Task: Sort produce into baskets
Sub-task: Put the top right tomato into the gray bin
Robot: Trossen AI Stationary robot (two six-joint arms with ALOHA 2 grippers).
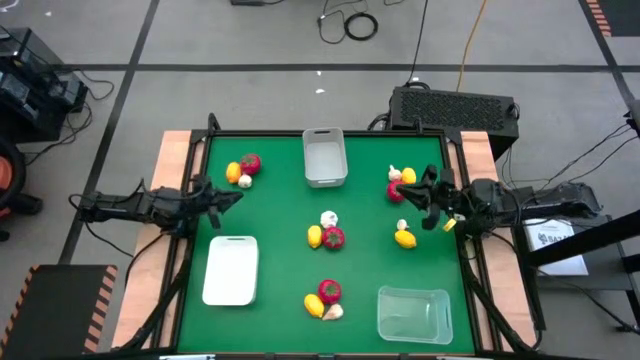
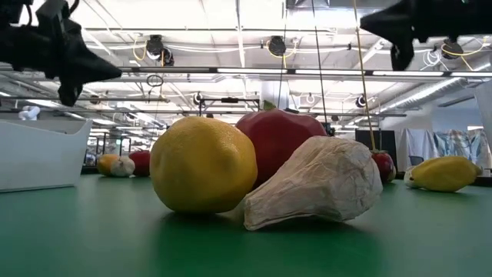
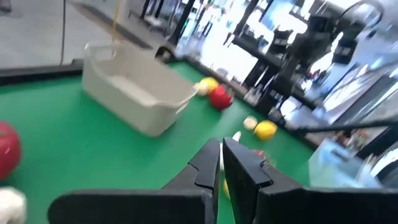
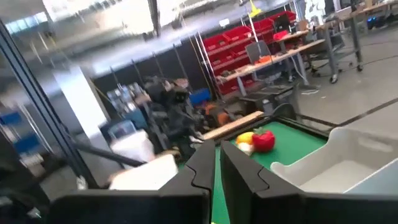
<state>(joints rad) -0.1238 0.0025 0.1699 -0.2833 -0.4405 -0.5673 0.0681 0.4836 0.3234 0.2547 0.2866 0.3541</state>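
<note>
1. Produce lies in five clusters on the green table (image 1: pixel 280 215): left rear by a red piece (image 1: pixel 250 162), centre by a lemon (image 1: pixel 315 236), front by a garlic bulb (image 1: pixel 333 312), two on the right side near the right gripper (image 1: pixel 425 200).
2. Grey-white bin (image 1: pixel 325 158) rear centre, white tray (image 1: pixel 231 270) front left, clear tub (image 1: pixel 413 314) front right; all hold no produce.
3. Left gripper (image 1: pixel 222 197) hovers at the left edge, fingers (image 3: pixel 239 165) nearly together, holding nothing.
4. Right gripper's fingers narrow, holding nothing.

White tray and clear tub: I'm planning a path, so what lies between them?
In the high view, a lemon, red piece and garlic bulb cluster between the white tray and clear tub.
</note>
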